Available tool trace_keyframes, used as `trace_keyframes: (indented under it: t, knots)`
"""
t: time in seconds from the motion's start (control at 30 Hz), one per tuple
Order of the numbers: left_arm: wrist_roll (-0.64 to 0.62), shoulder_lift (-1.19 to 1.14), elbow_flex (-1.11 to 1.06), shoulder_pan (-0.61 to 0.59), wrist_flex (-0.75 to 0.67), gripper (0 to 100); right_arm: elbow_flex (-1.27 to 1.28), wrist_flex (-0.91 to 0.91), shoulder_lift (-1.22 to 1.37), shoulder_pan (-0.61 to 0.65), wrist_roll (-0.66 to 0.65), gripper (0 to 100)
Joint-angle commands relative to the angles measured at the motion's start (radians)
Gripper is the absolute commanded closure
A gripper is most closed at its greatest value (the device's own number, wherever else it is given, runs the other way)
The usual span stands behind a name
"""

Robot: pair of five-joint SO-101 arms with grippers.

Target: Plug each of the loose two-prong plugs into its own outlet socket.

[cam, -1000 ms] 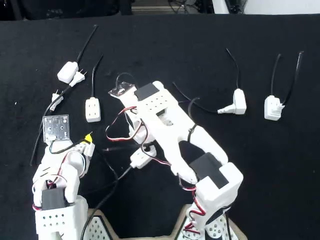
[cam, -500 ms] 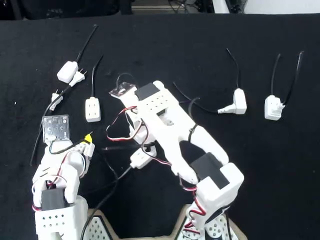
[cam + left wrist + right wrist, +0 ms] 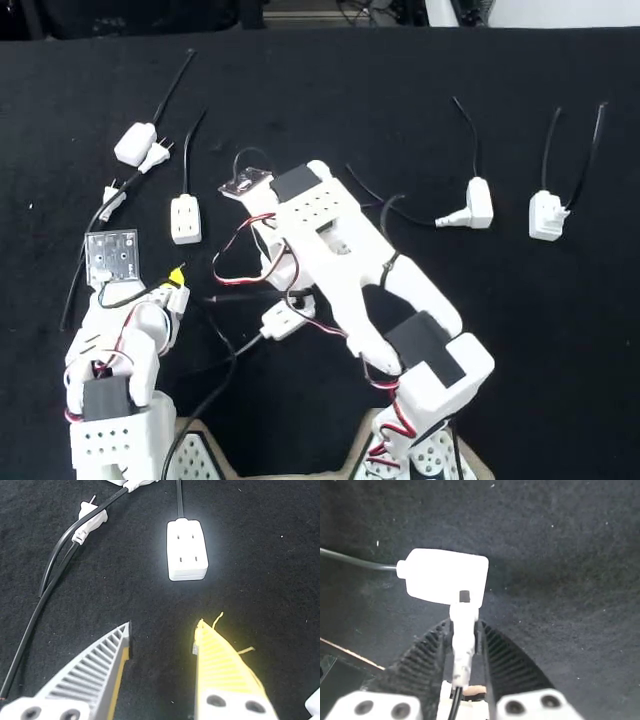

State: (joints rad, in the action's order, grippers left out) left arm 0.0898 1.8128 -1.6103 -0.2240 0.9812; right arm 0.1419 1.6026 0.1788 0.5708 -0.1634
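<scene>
High view: the right arm is stretched across the black table, and its gripper is seen to have risen a touch over the last second. The small socket under its wrist has been nudged only slightly. The left arm has not been moved at all, and its gripper is parked near the strip. Well off to the far side, an angled plug and a white block are left untouched.

Left wrist view: the left gripper is held wide, with nothing between the fingers. The strip lies just ahead, its slots bare. A spare plug is lying off to one side on its black cable.

Right wrist view: the right gripper is clamped tight on the plug, which is pressed nose-first against the socket. No prongs can be seen between the two, so the plug is judged home or very nearly so. If so, one pair is about done, and the other loose plugs are still to be matched.
</scene>
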Motion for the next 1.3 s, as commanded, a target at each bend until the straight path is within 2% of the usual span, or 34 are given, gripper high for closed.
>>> trace_keyframes:
  t: [0.0,0.37,0.63,1.27]
  knots:
    - [-0.012,0.006,0.036,-0.013,-0.018,79,-0.027,0.028,-0.064,0.017,0.006,98.8]
    - [-0.012,0.006,0.036,-0.013,-0.018,79,-0.065,0.037,-0.061,0.003,0.051,98.8]
    - [-0.012,0.008,0.036,-0.013,-0.018,79,-0.189,0.126,0.065,-0.021,0.110,98.8]
    - [-0.012,0.008,0.038,-0.013,-0.018,79,-0.208,0.123,0.128,-0.018,0.109,98.8]
